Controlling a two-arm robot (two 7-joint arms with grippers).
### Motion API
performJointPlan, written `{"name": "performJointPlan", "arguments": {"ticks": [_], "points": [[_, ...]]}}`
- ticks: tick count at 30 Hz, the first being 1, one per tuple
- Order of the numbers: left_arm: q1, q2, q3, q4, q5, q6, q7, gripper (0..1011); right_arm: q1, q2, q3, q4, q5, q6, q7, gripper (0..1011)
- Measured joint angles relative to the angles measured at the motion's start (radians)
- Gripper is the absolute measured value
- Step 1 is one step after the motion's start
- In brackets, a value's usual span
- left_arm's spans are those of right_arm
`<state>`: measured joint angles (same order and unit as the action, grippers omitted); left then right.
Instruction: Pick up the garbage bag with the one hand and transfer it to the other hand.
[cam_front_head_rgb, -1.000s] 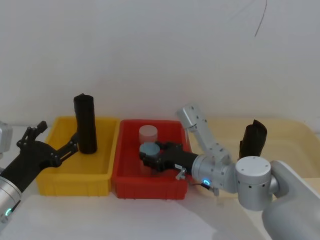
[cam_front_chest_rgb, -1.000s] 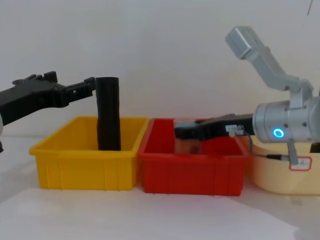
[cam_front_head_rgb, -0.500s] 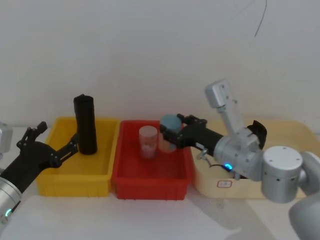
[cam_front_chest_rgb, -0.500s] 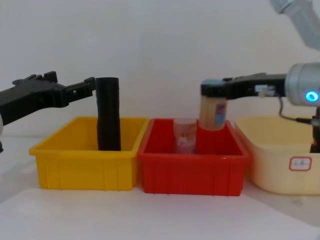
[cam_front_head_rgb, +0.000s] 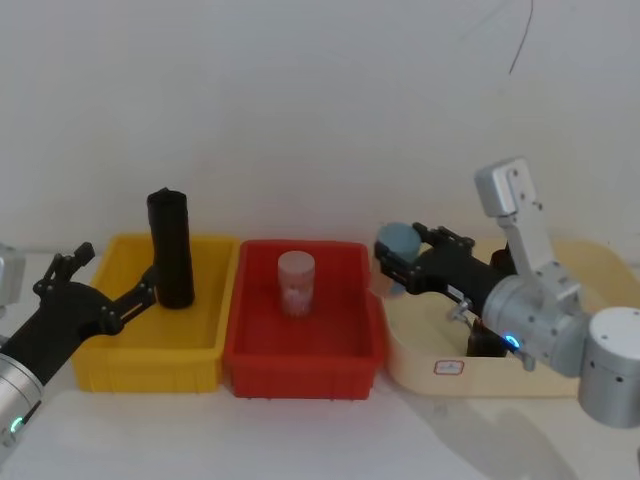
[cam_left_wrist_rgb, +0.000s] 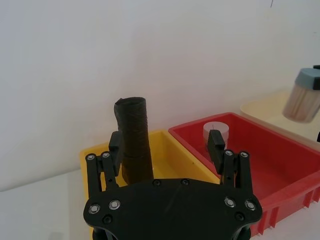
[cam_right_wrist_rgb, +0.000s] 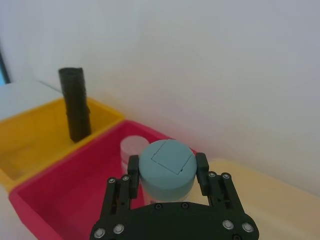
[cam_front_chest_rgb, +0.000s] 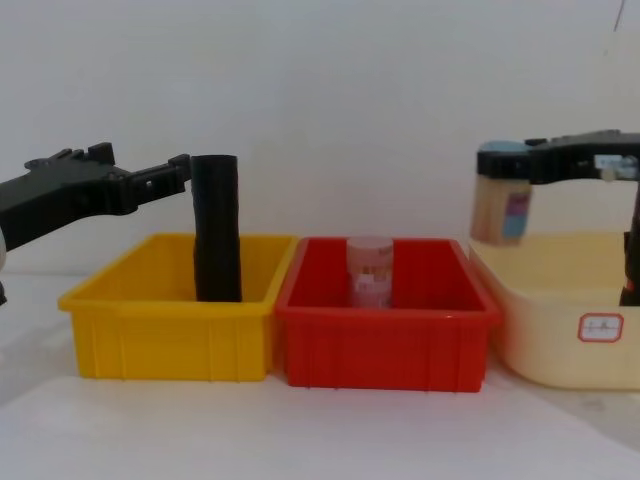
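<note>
Black and matte, the garbage bag stands upright as a tall roll at the back of the yellow bin, rising well above its rim. No label shows on the side facing the cameras. The left pincer, on the green-ringed arm, hangs at the roll's upper half with its fingers spread wide. One fingertip sits just beside the roll, and whether it touches cannot be told. Nothing is gripped there, so the pick-up looks to be at the approach step, with the lift and the hand-over not yet done.

The next move likely calls for the left pincer to slide forward until the roll sits squarely between the fingers, then to close and lift straight up clear of the bin wall. An off-centre squeeze could tip the tall roll over.

The right pincer, on the blue-ringed arm, is pinching a blue-lidded jar above the near-left edge of the cream tub. It would need to let that go before it could receive anything.

Half a second ago the jar hung over the right side of the red bin, beside the clear jar; it has since travelled rightward to the tub. The left pincer and the roll have not shifted, nor has anything else on the tabletop
</note>
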<state>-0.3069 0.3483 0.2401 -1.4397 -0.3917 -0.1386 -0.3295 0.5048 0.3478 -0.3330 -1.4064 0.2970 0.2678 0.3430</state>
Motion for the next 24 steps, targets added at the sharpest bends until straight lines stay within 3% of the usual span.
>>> {"name": "performJointPlan", "arguments": {"ticks": [10, 24], "points": [[0.0, 0.0, 0.0, 0.0, 0.0, 0.0, 0.0, 1004, -0.05, 0.026, 0.042, -0.027, 0.001, 0.021, -0.031, 660], [0.0, 0.0, 0.0, 0.0, 0.0, 0.0, 0.0, 1003, -0.08, 0.037, 0.082, -0.005, 0.0, 0.035, -0.048, 660]]}}
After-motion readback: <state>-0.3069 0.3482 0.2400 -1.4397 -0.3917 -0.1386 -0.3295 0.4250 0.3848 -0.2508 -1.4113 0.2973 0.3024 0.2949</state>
